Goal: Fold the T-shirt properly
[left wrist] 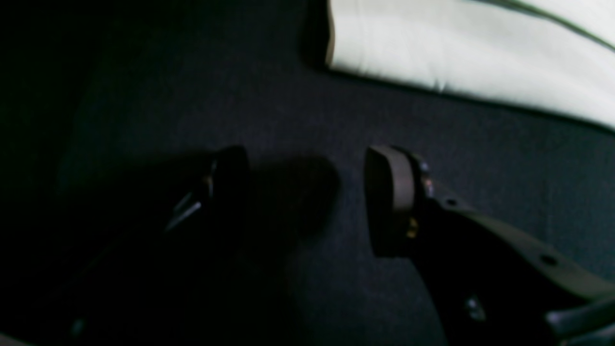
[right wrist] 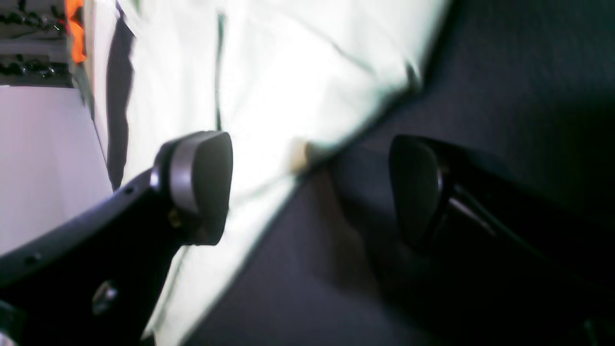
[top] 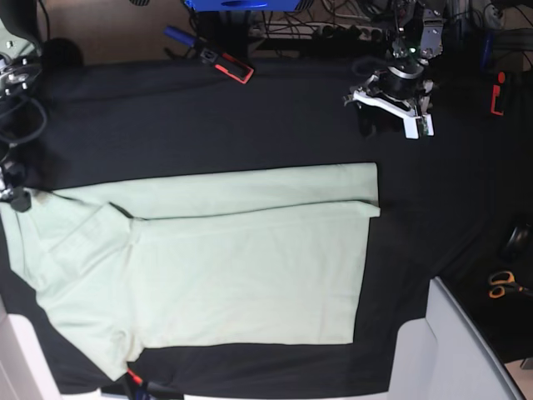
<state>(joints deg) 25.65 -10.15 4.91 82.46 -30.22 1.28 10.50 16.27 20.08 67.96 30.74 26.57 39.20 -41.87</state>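
Black felt-like table cloth (top: 250, 125) carries the smooth mint T-shirt (top: 250, 267); left claw (left wrist: 307, 202) and right claw (right wrist: 312, 187) both released.

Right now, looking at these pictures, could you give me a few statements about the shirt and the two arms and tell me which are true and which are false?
1. The pale mint-green fabric T-shirt lies on the black table cloth. True.
2. The left gripper is clamped on the shirt. False: its jaws stand apart over bare black cloth, with the shirt's edge beyond them.
3. The shirt's top edge is folded over along its length. True: a folded band shows in the base view.
4. The right gripper is shut. False: its jaws are wide open at the shirt's edge, holding nothing.
5. The orange-handled scissors lie on the shirt. False: they lie apart from it, near the picture's right edge.
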